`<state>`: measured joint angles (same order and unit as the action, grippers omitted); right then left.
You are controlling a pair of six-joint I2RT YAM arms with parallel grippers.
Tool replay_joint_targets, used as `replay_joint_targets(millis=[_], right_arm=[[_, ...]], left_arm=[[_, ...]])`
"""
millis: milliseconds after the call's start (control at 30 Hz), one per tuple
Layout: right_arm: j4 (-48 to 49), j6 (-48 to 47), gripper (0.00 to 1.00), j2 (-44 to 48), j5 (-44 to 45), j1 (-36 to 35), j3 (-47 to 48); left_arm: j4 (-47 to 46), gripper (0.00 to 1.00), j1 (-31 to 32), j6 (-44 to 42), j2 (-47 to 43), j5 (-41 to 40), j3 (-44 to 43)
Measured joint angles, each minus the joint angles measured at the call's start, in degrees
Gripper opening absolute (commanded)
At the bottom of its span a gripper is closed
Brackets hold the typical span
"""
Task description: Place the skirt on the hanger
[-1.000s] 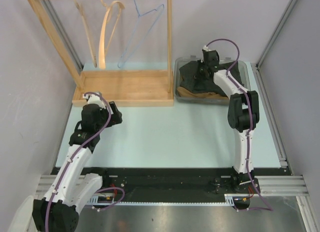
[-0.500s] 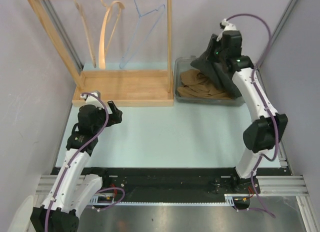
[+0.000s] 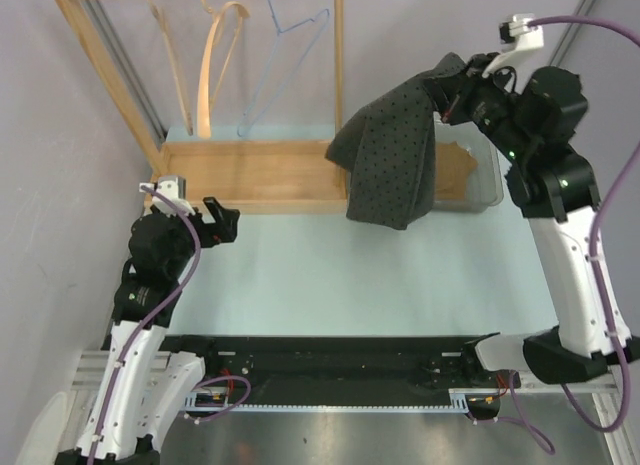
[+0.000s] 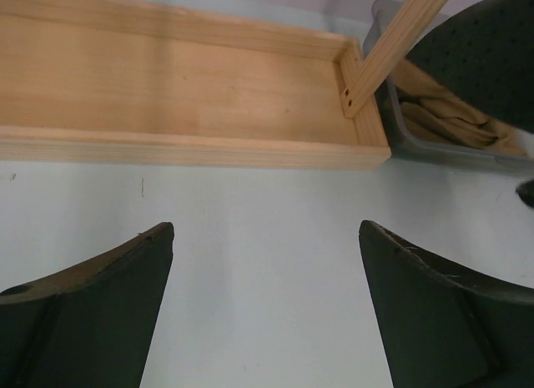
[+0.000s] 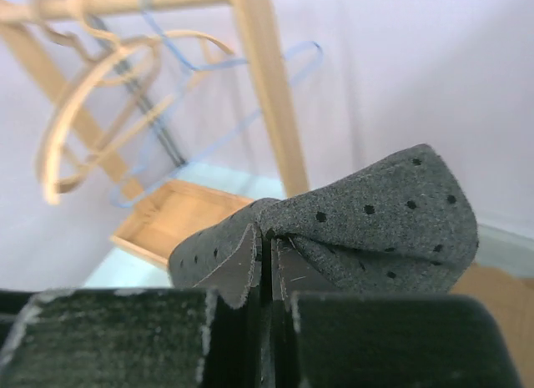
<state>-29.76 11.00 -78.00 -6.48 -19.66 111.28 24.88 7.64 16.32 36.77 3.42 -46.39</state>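
One skirt (image 3: 385, 155) between right fingers (image 5: 117, 338)

The left gripper (image 4: 265, 238) hangs over the pale table (image 4: 267, 338), its fingers (image 4: 100, 313) spread wide at 7 and 5 o'clock. The wooden rack base (image 4: 167, 79) spans 10 to 1 o'clock. Its post (image 4: 392, 42) leans at 1 o'clock. At 2 o'clock, the dark dotted skirt (image 4: 484, 46) hangs above a grey bin (image 4: 434, 148) of tan cloth (image 4: 442, 121).

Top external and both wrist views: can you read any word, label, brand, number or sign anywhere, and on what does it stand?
No text can be read in any view.
The skirt bears only a pattern of black dots, no lettering.
The wooden rack and the bin show no label or print.
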Motion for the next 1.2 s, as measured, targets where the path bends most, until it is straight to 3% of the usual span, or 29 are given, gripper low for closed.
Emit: replay_joint_targets(millis=[167,333,433,667,700,800,900,1000,1200], right_arm=[[1.9,2.3,0.00,8.0,-3.4,-2.6,-3.4],[5.6,4.6,0.00,13.6,-3.3,-11.2,-19.0],[5.4,5.7,0.00,9.9,-1.6,-16.3,-26.0],[5.8,6.6,0.02,-11.8,1.0,-23.8,-31.4],[6.5,6.8,0.27,-13.6,0.8,-24.0,-31.5],[9.4,7.4,0.66,-16.4,0.0,-24.1,-31.1],[10.5,7.3,0.80,-17.2,0.2,-24.3,-29.4],[10.7,7.3,0.86,-16.5,3.4,-24.5,-28.2],[2.1,10.4,0.85,-8.5,16.5,-23.9,-32.0]], left_arm=[[1.3,0.97,0.0,0.1,-3.7,0.5,-0.9],[2.8,0.97,0.0,1.6,-5.9,1.8,-0.7],[3.3,0.97,0.0,3.6,-6.9,3.1,0.4],[5.1,0.97,0.0,8.5,-8.5,4.8,5.3],[5.5,0.97,0.0,9.1,-8.3,4.9,5.6],[6.1,0.97,0.0,10.3,-7.9,5.4,5.8],[6.2,0.97,0.0,11.2,-7.2,6.3,5.9],[5.9,0.97,0.0,11.8,-6.7,8.4,6.8],[1.1,0.97,0.3,13.4,-7.1,19.8,14.2]])
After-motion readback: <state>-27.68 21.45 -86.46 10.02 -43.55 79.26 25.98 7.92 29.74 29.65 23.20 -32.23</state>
